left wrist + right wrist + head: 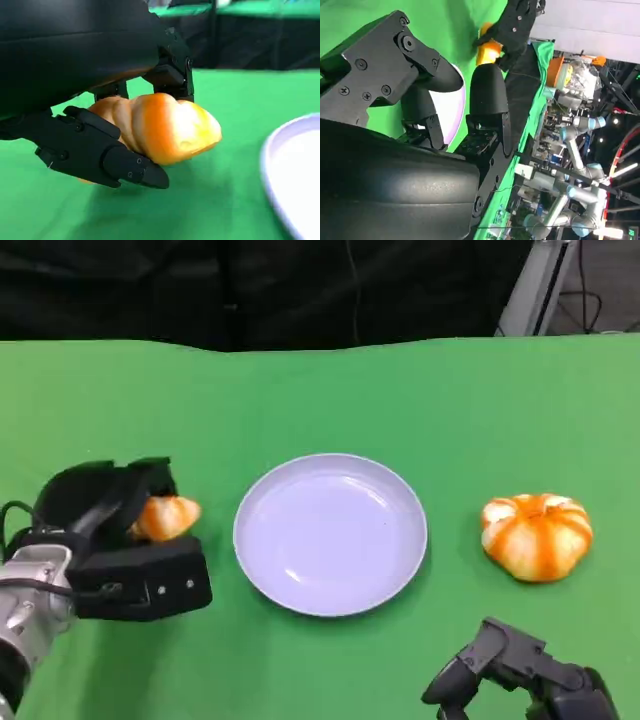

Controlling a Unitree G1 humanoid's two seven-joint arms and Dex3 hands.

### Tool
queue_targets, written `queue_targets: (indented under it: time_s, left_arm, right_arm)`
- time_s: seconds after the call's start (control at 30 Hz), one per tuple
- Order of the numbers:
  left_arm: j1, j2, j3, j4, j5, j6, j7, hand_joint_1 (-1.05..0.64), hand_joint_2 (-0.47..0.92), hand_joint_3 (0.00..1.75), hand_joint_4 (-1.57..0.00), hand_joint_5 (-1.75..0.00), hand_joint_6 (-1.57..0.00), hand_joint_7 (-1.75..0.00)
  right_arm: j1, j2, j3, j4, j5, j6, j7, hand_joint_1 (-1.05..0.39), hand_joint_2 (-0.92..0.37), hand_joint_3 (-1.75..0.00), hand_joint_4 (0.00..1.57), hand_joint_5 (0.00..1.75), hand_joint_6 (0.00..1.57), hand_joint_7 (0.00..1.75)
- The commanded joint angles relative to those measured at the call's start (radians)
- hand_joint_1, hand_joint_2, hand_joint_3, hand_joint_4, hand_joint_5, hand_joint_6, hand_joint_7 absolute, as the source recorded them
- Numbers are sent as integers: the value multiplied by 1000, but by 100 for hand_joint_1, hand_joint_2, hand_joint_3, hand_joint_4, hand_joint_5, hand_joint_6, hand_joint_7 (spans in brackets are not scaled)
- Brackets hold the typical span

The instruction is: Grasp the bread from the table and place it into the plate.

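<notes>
Left hand (120, 540) grasps a bread (166, 517), fingers (107, 160) wrapped around the orange-brown roll; held left of the plate (330, 533), not over it. In the left wrist view the bread (165, 127) sits just above the green table (235, 190), plate rim (280, 175) near. Second bread (537, 536) lies on the table right of the plate, apart from it. Right hand (525, 675) hovers near the table's front edge, holding nothing, fingers curled in.

Bare green tablecloth (300, 390) lies open between the black left hand (120, 540) and the round pale-lilac plate (330, 533).
</notes>
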Motion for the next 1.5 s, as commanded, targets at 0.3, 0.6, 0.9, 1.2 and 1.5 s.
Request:
queue_targets:
  time_s: [0.3,0.6,0.9,1.2,1.5]
  left_arm:
    - [70,40,66,-272,-33,-87,30,-14,37,128,-94,-175,-71,-175]
    - [119,-29,82,-469,-43,-126,29,-12,29,142,-94,-175,-72,-173]
    - [36,-148,11,-376,-7,-151,2,-14,28,143,-95,-175,-73,-175]
    - [-10,-195,-20,-293,-20,-99,-107,-18,49,100,-78,-173,-84,-101]
    - [0,-166,-74,-426,39,118,-397,-69,91,27,-2,-5,-7,-7]
  right_arm:
    - [-2,-3,-3,8,0,10,-8,-8,-33,-132,72,159,79,130]
    - [-2,-4,-3,6,3,8,-7,-10,-33,-131,73,160,79,130]
    - [7,-7,0,4,13,1,-3,-10,-34,-129,73,159,79,129]
    - [16,-8,4,-5,4,3,-6,-11,-36,-128,72,158,79,129]
    - [15,-6,8,-9,0,1,-10,-11,-33,-133,73,159,79,129]
